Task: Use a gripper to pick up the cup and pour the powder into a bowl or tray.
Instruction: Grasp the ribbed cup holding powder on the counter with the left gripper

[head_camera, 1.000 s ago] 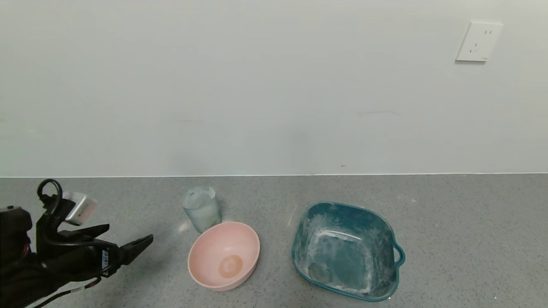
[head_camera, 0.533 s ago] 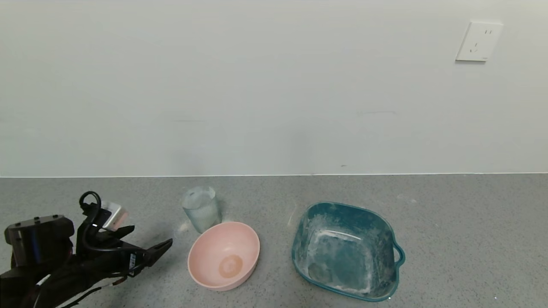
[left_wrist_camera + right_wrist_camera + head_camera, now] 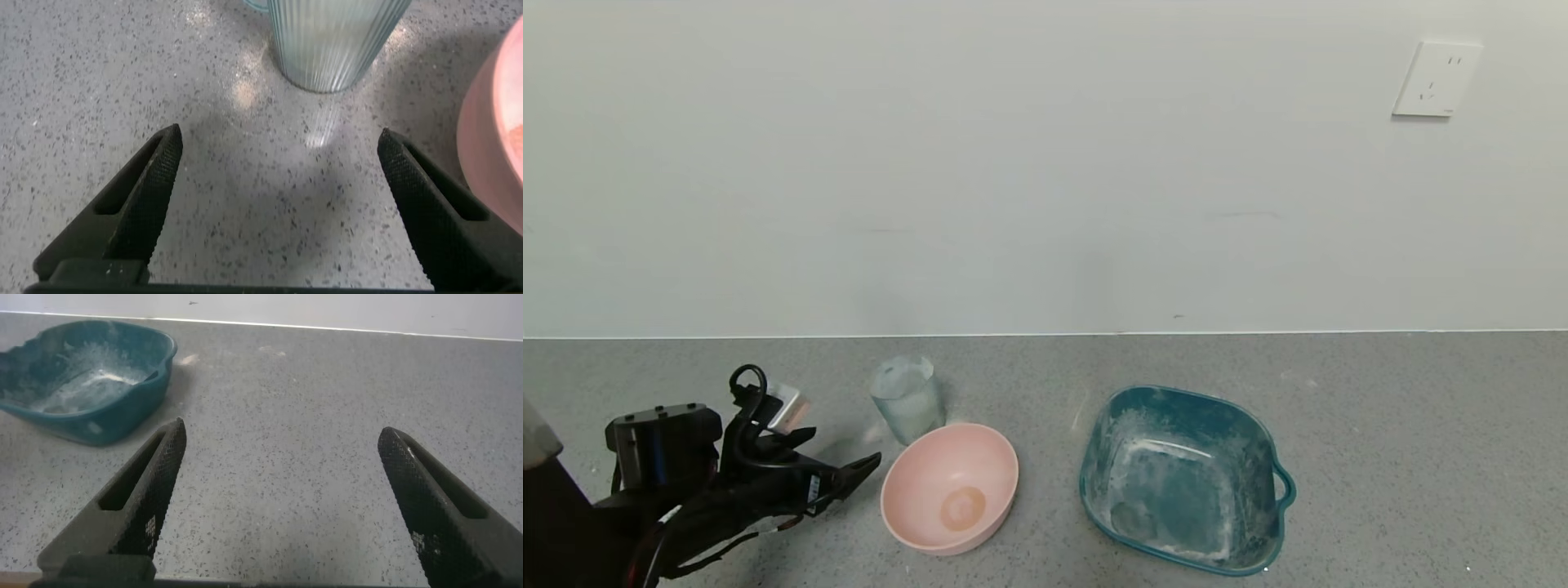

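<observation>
The translucent blue-green ribbed cup (image 3: pixel 905 398) stands upright on the grey counter, just behind the pink bowl (image 3: pixel 950 488); whitish powder shows through its side. My left gripper (image 3: pixel 845 461) is open and empty, low over the counter to the left of the bowl, pointing toward the cup. In the left wrist view the cup (image 3: pixel 333 41) stands ahead of the open fingers (image 3: pixel 155 180), apart from them, with the bowl's rim (image 3: pixel 490 139) at the side. The teal tray (image 3: pixel 1184 478) sits to the right of the bowl. My right gripper (image 3: pixel 278 437) is open and empty over bare counter, out of the head view.
The wall runs close behind the cup. The teal tray (image 3: pixel 82 376), smeared white inside, has a loop handle (image 3: pixel 1284 487) on its right side. Grey counter stretches to the right of the tray.
My left gripper has moved to the right and forward, closing in on the cup and the bowl. The cup, bowl and tray have not moved.
</observation>
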You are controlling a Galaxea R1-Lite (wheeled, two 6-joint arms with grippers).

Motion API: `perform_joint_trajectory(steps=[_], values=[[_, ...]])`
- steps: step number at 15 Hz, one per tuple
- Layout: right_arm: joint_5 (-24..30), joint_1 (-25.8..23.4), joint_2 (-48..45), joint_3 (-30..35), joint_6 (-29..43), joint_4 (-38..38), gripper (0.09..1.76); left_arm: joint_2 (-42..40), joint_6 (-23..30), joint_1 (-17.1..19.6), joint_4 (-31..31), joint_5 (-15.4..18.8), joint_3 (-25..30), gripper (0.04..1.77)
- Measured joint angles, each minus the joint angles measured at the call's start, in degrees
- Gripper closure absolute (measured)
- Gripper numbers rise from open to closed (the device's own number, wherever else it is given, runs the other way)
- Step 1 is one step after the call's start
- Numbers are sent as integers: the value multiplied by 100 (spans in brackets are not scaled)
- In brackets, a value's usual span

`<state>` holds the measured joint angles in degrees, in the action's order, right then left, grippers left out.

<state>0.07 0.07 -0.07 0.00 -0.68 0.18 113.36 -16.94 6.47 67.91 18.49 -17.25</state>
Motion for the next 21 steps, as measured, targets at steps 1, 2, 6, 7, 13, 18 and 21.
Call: perform_joint_trajectory(steps=[1, 2, 6, 7, 13, 18, 21], values=[[0, 0, 0, 0, 0, 2, 14, 67, 9, -28, 27, 2, -80, 9], [0, 0, 0, 0, 0, 0, 14, 122, 16, -77, 30, 2, -154, 9], [-2, 0, 0, 0, 0, 0, 14, 332, 17, -257, 33, 7, -446, 9], [2, 0, 0, 0, 0, 0, 14, 386, 20, -289, 33, 9, -529, 9], [0, 0, 0, 0, 0, 0, 14, 560, 271, -472, 33, 9, -879, 9], [0, 0, 0, 0, 0, 0, 14, 649, 304, -588, 33, 5, -1006, 9], [2, 0, 0, 0, 2, 0, 14, 712, 367, -614, 33, 5, -1114, 9]])
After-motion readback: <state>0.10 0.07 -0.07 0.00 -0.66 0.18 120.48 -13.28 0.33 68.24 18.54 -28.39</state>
